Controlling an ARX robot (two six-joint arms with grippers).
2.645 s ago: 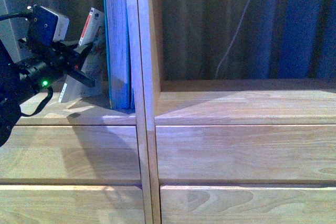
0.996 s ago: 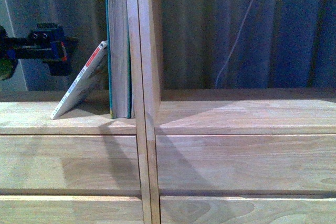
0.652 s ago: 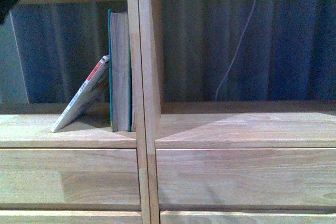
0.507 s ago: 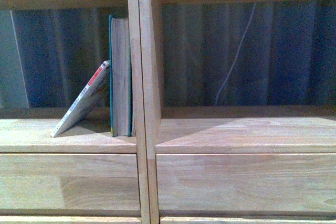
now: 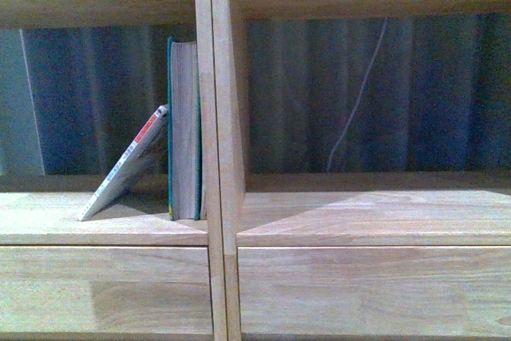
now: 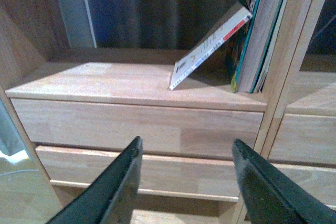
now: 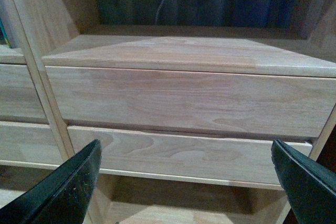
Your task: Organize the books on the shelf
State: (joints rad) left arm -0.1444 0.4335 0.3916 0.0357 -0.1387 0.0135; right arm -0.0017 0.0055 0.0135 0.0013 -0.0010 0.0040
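**Leaning paperback, both tools hanging clear**

Standing against the central divider (image 5: 214, 117) of the shelf (image 5: 359, 213), the thick teal book (image 5: 184, 129) is upright, pressed flat to the divider on its left side, which is why it holds itself up with nothing gripping it. The thin paperback (image 5: 128, 172) sits just left of the teal book, tilted: its top edge rests on the teal cover and its foot has slid out along the shelf board. It stays put only because the thicker book props it. By my reckoning the tidying is not finished while that one leans.

The left tool (image 6: 184, 182) hangs below and in front of the books' compartment, its fingers spread wide with nothing between them. The right tool (image 7: 186, 182) is likewise splayed and empty, facing the drawer fronts (image 7: 184, 98) to the right of the divider.

The compartment right of the divider shows no books. From the body camera neither arm appears. The paperback's cover art is too foreshortened to read, and the teal book's top is plainly visible just below the upper board. A pale cord (image 5: 359, 93) hangs behind the shelf.
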